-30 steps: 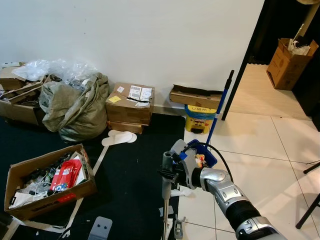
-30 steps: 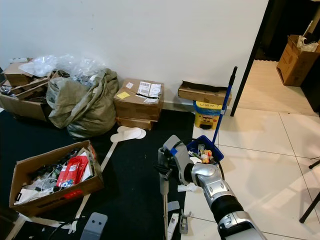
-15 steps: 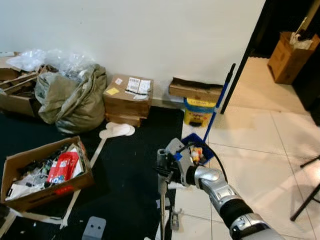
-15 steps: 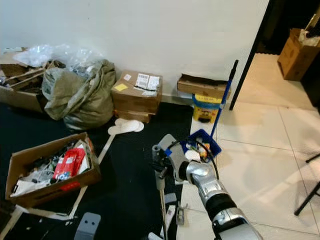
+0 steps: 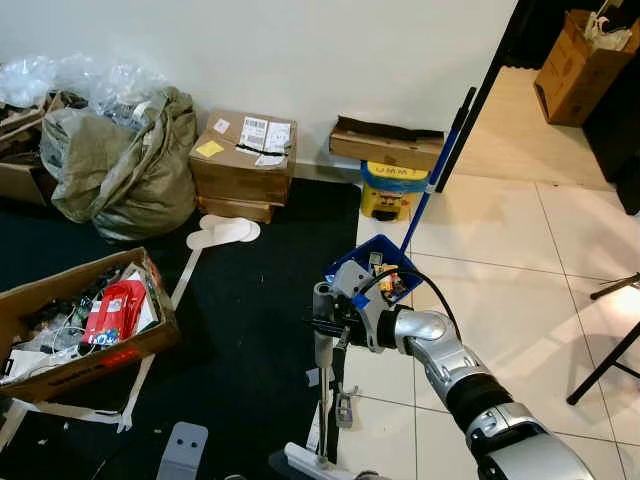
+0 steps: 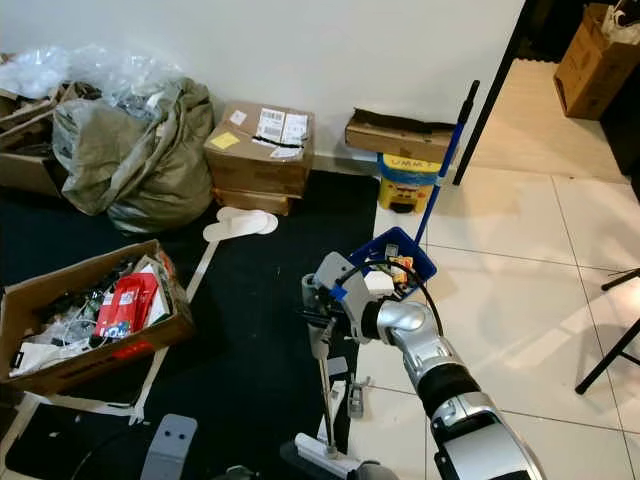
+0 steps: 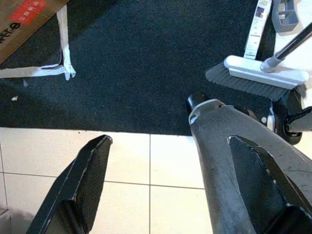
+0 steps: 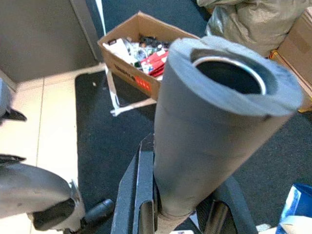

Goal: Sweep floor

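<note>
R gripper (image 5: 322, 330) was clamped on the grey foam grip at the top of the broom (image 6: 324, 400); handle stood near upright, brush head (image 7: 258, 80) down on the black carpet (image 5: 250, 340) right at the carpet/tile edge. Vs 1.0 s ago: grip unchanged, but the whole scene slid and the head cam tilted down, so cam motion, not the boxes moving. Brush head now in frame at the bottom of the eye views; before, only the handle showed. Reads as robot setting up a stroke; no debris shifted yet, afaict sweep barely begun. L gripper (image 7: 146, 185) hung idle over the tile/carpet seam, fingers spread apart, holding nothing. Litter just beside the brush: a grey plastic bit and a white strip (image 5: 345, 408). Blue dustpan (image 5: 372, 272) w/ long blue handle sat on the tile behind, full of scraps. Text: yellow tub (image 5: 391, 190) by the wall read roughly "UMMY", partly cut off; open carton (image 5: 75, 325) had a red label, wording too small; shipping labels on the brown box (image 5: 242, 165) illegible.
</note>
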Tool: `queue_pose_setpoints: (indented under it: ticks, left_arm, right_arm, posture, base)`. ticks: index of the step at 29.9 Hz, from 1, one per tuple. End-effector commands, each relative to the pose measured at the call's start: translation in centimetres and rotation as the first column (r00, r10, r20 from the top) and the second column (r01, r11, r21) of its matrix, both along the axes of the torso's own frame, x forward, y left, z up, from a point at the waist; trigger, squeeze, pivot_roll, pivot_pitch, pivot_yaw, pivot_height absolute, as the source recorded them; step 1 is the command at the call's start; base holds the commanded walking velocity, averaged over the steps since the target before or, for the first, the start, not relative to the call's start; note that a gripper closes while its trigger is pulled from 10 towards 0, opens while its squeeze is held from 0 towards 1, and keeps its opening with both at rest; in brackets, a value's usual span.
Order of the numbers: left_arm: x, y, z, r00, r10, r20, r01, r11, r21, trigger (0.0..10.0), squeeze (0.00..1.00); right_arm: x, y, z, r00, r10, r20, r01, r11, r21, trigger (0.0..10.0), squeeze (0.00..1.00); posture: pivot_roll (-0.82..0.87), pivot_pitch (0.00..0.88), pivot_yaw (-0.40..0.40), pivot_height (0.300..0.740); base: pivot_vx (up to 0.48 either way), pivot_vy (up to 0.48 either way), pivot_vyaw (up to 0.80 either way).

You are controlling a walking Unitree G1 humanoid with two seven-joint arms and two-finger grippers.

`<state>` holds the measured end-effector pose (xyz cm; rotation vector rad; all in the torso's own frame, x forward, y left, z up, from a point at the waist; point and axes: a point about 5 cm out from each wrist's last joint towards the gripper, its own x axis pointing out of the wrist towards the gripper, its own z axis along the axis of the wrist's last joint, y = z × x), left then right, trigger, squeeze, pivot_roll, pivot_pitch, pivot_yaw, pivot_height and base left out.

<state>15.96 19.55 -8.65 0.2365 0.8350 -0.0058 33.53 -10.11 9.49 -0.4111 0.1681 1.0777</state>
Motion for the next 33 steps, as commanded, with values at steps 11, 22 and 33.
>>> queue_pose_setpoints:
  ticks: [11, 22, 33]
  left_arm:
    - [-3.6, 0.2, -1.3, 0.995, 0.015, -0.100, -0.015, 1.000, 0.004, 10.0, 0.00]
    - [-3.3, -0.1, -1.3, 0.996, 0.011, -0.086, -0.012, 1.000, -0.006, 10.0, 0.00]
    - [-3.5, 0.1, -1.3, 0.996, 0.012, -0.088, -0.012, 1.000, -0.005, 10.0, 0.00]
  right_arm:
    - [2.0, 0.0, 3.4, 0.933, -0.081, 0.351, 0.105, 0.993, -0.051, 10.0, 0.00]
    - [2.9, -0.6, 5.9, 0.861, -0.107, 0.498, 0.138, 0.990, -0.026, 10.0, 0.00]
    - [3.5, -1.0, 7.6, 0.816, -0.139, 0.562, 0.156, 0.988, 0.017, 10.0, 0.00]
  posture:
    - [-0.04, 0.282, -0.028, 0.740]
    - [-0.04, 0.284, -0.028, 0.740]
    - [-0.05, 0.278, -0.029, 0.740]
  base:
    - [0.000, 0.000, 0.00]
    - [0.000, 0.000, 0.00]
    - [0.000, 0.000, 0.00]
